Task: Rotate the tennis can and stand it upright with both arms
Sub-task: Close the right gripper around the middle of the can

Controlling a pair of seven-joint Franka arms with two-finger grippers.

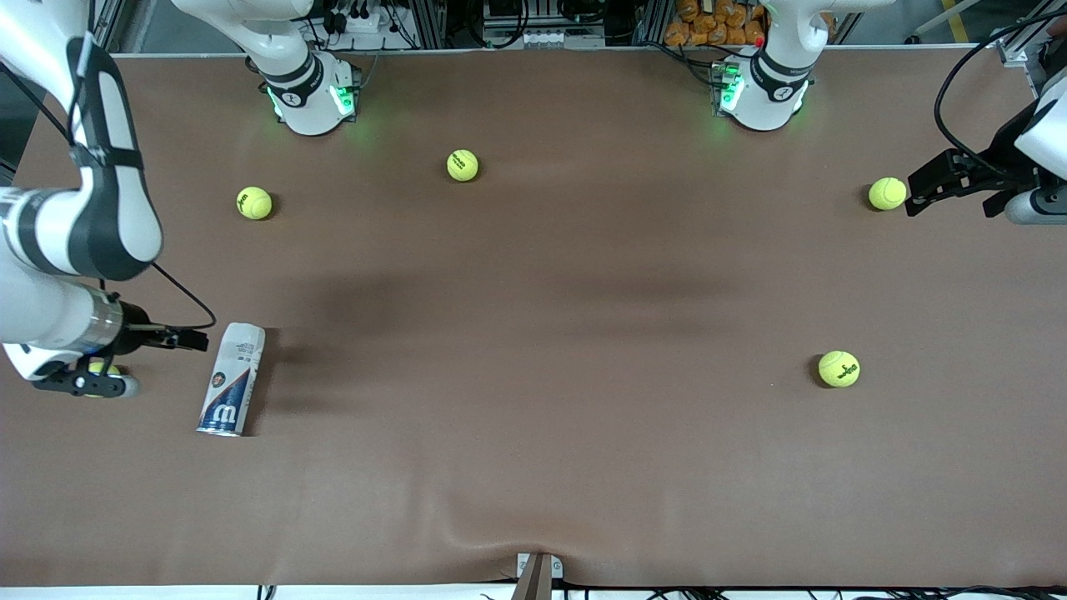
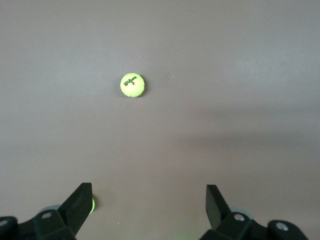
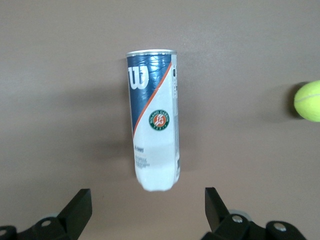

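Note:
The tennis can [image 1: 231, 379] lies on its side on the brown table toward the right arm's end, with its silver rim and "W" label at the end nearer the front camera. My right gripper [image 1: 185, 337] hovers beside the can's white end, open and holding nothing. In the right wrist view the can [image 3: 152, 120] stretches away from the right gripper [image 3: 147, 205], its white end just ahead of the black fingers [image 3: 75, 210]. My left gripper [image 1: 917, 193] waits open over the left arm's end of the table, beside a tennis ball [image 1: 887, 193]. The left gripper [image 2: 149, 202] is empty.
Loose yellow-green tennis balls lie on the table: one [image 1: 463, 165] between the arm bases, one [image 1: 253, 202] farther than the can, one [image 1: 839, 368] toward the left arm's end. Another ball [image 1: 100, 368] lies partly hidden under the right wrist. A ball [image 3: 307, 100] shows off to the can's side.

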